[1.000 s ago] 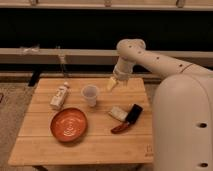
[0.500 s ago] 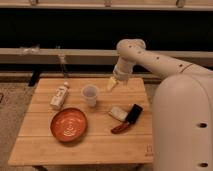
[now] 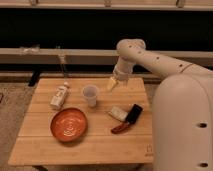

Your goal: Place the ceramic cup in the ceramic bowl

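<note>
The ceramic cup point(image 3: 90, 95), a small pale tumbler, stands upright on the wooden table point(image 3: 45, 142) near its middle. The ceramic bowl point(image 3: 69, 124), orange-red with lighter rings, sits in front of and left of the cup. My gripper point(image 3: 112, 84) hangs above the table's far side, to the right of the cup and apart from it, holding nothing that I can see.
A white bottle with a label point(image 3: 59, 96) lies left of the cup. A small pale packet point(image 3: 118, 114) and a dark red and black object point(image 3: 129, 118) lie right of the bowl. A thin stand point(image 3: 62, 63) rises behind the table. A rail and dark wall run behind.
</note>
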`<state>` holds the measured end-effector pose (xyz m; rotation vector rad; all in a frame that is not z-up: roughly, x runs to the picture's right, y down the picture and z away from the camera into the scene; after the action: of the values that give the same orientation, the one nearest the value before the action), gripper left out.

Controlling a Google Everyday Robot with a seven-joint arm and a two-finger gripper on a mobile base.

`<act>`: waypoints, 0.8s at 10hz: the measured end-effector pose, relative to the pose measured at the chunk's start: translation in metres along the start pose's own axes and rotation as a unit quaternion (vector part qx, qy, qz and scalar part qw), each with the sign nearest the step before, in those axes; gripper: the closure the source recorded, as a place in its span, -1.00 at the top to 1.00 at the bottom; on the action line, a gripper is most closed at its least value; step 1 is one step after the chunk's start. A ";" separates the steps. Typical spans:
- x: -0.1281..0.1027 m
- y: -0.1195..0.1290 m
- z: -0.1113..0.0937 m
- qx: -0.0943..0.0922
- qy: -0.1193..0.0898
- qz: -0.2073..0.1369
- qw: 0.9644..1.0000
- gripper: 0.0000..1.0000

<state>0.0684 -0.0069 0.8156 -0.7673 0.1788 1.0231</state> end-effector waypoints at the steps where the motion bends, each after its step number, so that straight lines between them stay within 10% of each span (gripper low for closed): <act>1: 0.000 0.000 0.000 0.000 0.000 0.000 1.000 0.50; 8: -0.017 0.013 -0.004 0.005 -0.014 -0.033 0.999 0.50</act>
<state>0.0499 -0.0176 0.8145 -0.7440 0.1342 0.9691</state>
